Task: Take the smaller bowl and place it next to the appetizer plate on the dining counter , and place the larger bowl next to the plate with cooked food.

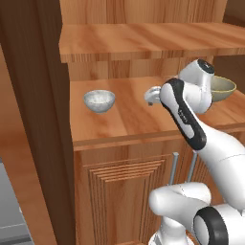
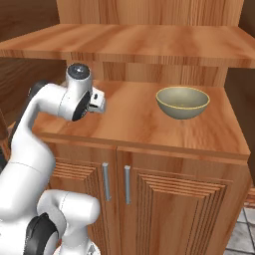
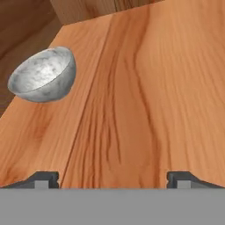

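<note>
Small bowl: upright, mouth facing up; round, so no long axis to name.
Small bowl look: silvery grey-white, speckled and marbled, paler inside.
Small bowl place: on the wooden tabletop under a shelf; ahead of the hand and off to its left in the hand view, apart from both fingertips.
Hand: fingertips spread wide apart, nothing between them, only bare wood grain in front.
Hand place: low over the tabletop, between the two bowls in the left base view.
Large bowl: olive-tan, yellowish rim, upright, well apart from the hand on its other side.
</note>
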